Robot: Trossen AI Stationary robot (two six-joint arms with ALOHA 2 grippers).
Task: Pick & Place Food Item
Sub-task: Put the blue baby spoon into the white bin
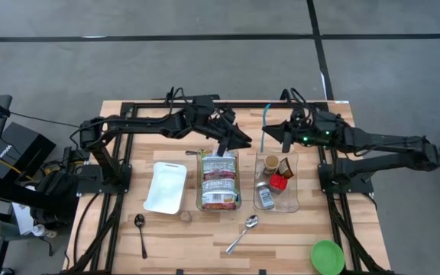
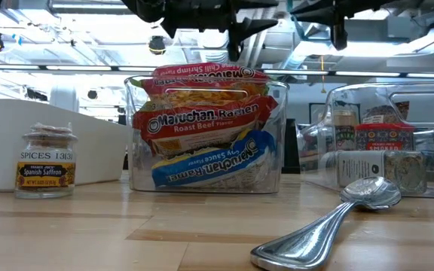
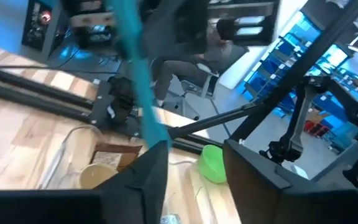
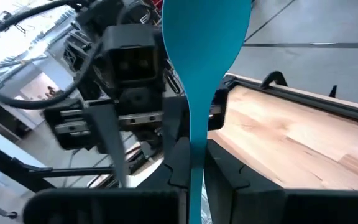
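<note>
On the wooden worktop (image 1: pixel 281 237), I'd take the light, crinkly ramen packets (image 1: pixel 219 179) by an edge; left gripper (image 1: pixel 241 140) apparently released, right gripper (image 4: pixel 191 168) clenching the teal spatula (image 4: pixel 199 56).

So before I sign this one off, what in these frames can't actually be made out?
- Right gripper, shut on the teal spatula: the spatula's handle end is hidden between the fingers in the right wrist view.
- Small jars in the right clear bin: labels too small in the high view, blurred through the plastic in the low view.
- Left gripper: what it last touched is unclear; the low view's top edge cuts it off.
</note>
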